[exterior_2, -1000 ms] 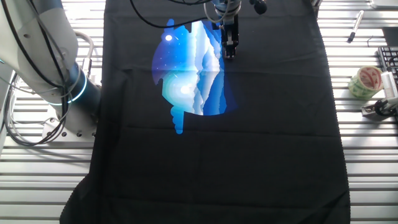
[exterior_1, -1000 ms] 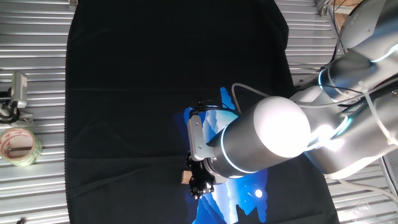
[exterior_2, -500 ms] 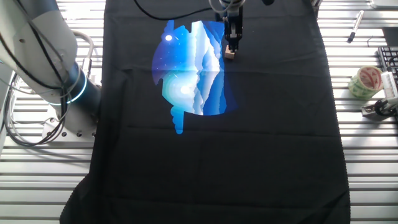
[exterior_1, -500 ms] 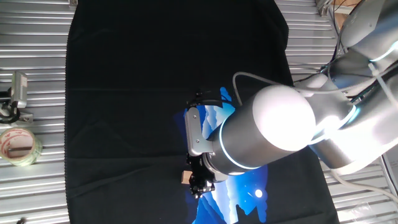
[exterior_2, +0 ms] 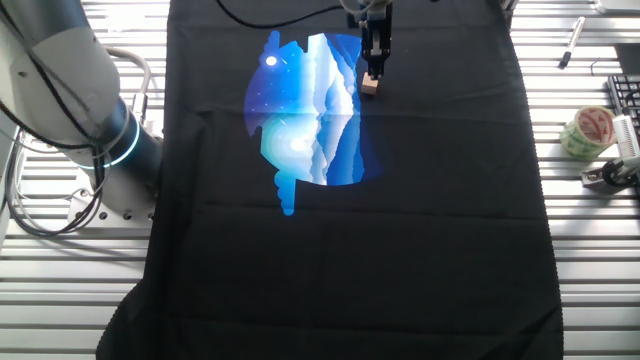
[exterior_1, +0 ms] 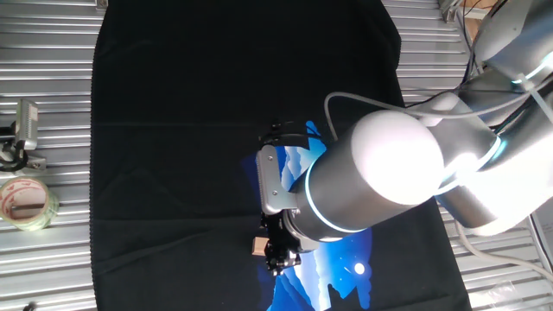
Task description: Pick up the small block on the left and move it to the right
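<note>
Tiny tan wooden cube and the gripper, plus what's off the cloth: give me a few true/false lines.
1. The tiny light tan wooden cube sits at the tips of the two-finger gripper. True.
2. The cube lies on the bare ribbed metal table. False: it is over the black cloth, at the edge of the blue printed picture.
3. A roll of clear tape with red print rests off the cloth on the metal table. True.
4. The tape roll is stacked on the cube. False: they are far apart, the roll near the table's edge.
5. A pen lies on the blue picture. False: it lies on the metal slats beyond the cloth.
</note>
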`<state>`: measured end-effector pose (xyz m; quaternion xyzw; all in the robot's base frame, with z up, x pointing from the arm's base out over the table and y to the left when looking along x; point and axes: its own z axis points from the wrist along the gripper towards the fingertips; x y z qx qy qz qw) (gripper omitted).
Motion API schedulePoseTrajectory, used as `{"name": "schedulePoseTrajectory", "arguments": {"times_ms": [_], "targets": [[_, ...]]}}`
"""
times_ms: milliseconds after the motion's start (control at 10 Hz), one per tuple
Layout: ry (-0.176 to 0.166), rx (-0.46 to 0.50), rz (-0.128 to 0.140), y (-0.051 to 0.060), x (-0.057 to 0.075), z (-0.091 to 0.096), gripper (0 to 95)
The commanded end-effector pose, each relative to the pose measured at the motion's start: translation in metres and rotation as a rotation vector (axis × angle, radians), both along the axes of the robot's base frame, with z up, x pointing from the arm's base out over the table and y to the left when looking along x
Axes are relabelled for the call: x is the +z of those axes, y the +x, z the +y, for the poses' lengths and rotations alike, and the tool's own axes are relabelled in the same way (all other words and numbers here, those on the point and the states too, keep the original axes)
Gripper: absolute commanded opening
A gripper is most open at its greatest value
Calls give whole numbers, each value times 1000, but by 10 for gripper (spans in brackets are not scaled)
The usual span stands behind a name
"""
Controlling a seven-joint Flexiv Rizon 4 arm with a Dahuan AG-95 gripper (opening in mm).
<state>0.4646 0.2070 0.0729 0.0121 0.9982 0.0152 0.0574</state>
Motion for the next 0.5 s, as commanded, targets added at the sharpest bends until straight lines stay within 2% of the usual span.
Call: {"name": "schedulePoseTrajectory", "arguments": {"times_ms": [100,500], "targets": [[5,4,2,0,1,1,380],[2,1,8,0,1,1,380]]}}
